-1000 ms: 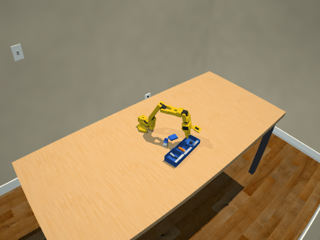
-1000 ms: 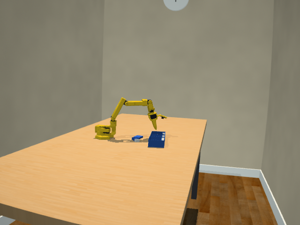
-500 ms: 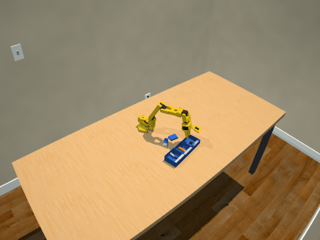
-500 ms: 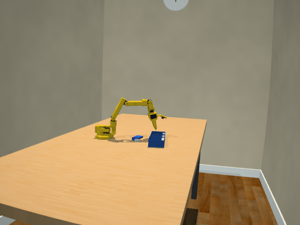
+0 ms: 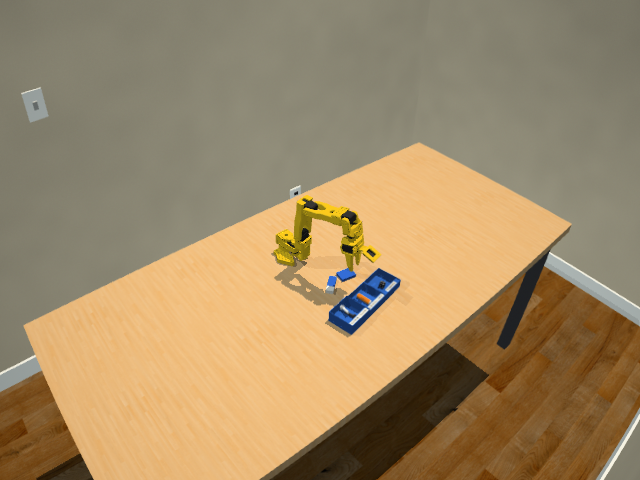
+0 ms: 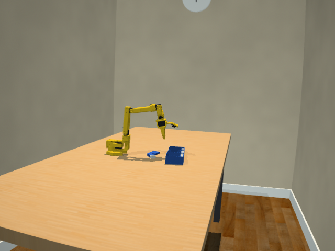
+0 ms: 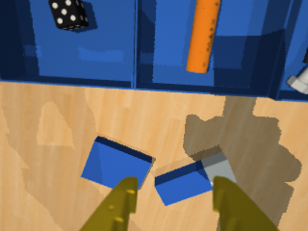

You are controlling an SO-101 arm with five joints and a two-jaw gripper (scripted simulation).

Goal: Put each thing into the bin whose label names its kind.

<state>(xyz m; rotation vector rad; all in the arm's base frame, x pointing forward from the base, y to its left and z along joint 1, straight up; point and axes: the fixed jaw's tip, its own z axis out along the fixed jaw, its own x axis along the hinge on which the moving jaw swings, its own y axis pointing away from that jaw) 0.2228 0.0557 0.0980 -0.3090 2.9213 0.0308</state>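
A dark blue bin row (image 5: 367, 296) with three compartments stands on the table. A black die (image 7: 68, 13) lies in one end compartment, an orange cylinder (image 7: 203, 35) in the middle one, and a grey metal thing (image 7: 299, 79) in the other end one. Two things lie on the table next to the bin: a flat blue block (image 7: 116, 164) and a blue piece with a grey end (image 7: 192, 178). My gripper (image 7: 173, 180) hangs above these two, points down, and is slightly open with nothing between its fingers. It also shows in the top view (image 5: 350, 266).
The arm's base (image 5: 289, 248) stands behind the things, to the left. In the exterior view the bin row (image 6: 175, 155) stands just right of the two blue things (image 6: 153, 154). The table's right edge lies beyond the bin.
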